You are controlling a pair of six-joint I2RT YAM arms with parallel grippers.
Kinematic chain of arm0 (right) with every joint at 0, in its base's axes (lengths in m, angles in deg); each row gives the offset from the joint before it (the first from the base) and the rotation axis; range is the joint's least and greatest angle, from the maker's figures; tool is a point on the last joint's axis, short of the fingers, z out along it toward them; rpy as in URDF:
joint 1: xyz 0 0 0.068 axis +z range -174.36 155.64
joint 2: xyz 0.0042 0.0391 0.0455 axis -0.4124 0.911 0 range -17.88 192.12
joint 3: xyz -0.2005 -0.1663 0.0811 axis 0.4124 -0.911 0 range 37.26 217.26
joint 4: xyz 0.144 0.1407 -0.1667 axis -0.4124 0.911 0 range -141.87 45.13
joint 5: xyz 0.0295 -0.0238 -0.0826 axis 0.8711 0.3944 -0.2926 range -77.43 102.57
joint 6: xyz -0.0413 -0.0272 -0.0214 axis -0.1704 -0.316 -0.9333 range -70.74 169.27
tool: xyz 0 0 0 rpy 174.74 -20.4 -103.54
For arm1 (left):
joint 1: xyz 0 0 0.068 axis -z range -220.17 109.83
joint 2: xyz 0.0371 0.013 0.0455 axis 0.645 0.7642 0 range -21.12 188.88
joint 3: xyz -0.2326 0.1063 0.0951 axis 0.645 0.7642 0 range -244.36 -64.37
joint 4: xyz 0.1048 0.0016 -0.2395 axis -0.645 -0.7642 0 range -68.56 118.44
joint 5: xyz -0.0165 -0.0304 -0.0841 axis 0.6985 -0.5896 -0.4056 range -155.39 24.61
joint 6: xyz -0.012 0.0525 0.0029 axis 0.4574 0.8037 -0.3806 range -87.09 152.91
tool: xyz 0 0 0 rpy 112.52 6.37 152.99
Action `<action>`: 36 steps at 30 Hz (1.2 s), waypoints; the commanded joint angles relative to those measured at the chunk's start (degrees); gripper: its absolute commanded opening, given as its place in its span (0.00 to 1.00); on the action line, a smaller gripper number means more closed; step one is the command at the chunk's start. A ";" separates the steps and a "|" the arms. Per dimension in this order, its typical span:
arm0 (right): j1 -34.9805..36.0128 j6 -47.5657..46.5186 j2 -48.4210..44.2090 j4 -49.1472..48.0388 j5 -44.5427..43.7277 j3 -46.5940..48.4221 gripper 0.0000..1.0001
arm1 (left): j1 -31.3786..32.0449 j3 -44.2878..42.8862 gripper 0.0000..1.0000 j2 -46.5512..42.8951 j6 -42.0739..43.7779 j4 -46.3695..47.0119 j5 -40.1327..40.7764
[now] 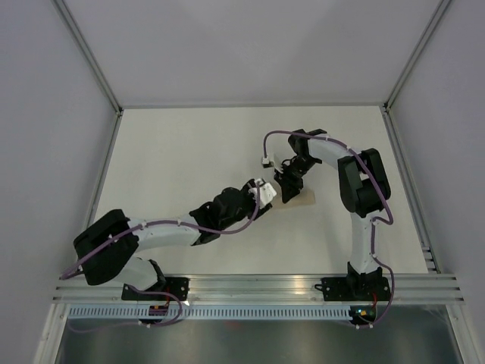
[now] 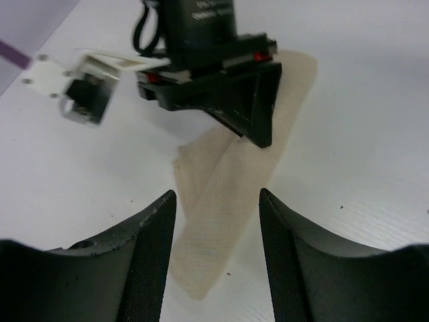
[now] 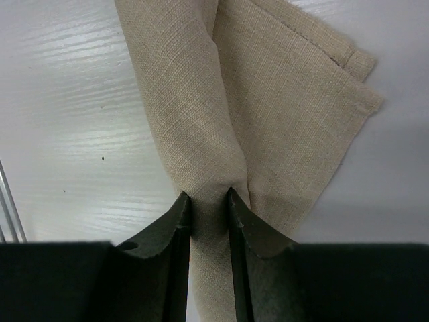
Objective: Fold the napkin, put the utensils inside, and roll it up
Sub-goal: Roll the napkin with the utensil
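Observation:
The tan napkin [image 1: 305,199] lies mid-table, folded into a long narrow band with a loose corner spread to one side [image 3: 315,94]. My right gripper [image 3: 209,198] is shut on the bunched middle of the band, which fills the gap between its jaws. My left gripper [image 2: 217,193] hangs open over the band's near end [image 2: 214,228], one finger on each side and neither pressing the cloth. The right gripper [image 2: 258,114] shows ahead of it, on the napkin. The two grippers almost meet in the top view, left [image 1: 265,193] and right [image 1: 292,186]. No utensils are in view.
White table [image 1: 189,152] with grey walls on three sides and metal rails along its left and right edges. The aluminium base rail [image 1: 258,287] runs along the near edge. A white connector block [image 2: 84,94] hangs from the right arm's cable near the napkin.

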 commanded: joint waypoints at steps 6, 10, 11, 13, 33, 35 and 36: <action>0.40 -2.10 9.94 3.32 -4.93 1.70 0.20 | 7.31 -7.69 0.60 15.84 19.78 -0.29 9.64; 0.23 -1.40 11.09 3.23 -5.02 2.32 0.20 | 7.49 -9.89 0.67 20.08 23.04 0.32 8.86; 0.23 -1.14 11.26 3.05 -5.02 2.32 0.20 | 7.49 -10.16 0.67 20.78 23.48 0.41 8.25; 0.23 -0.96 11.70 2.70 -4.93 2.40 0.20 | 7.40 -10.86 0.68 22.88 24.62 0.32 7.28; -0.04 -1.05 10.92 2.97 -1.33 2.49 0.31 | 4.06 -19.29 0.23 33.79 18.93 -13.64 -3.88; -0.13 -0.78 9.26 1.75 -0.80 1.27 0.44 | 4.06 -20.52 0.19 33.35 17.69 -17.84 -6.08; -0.30 -0.61 8.46 1.04 -0.45 0.65 0.48 | 4.06 -22.44 0.17 33.44 15.86 -19.61 -8.00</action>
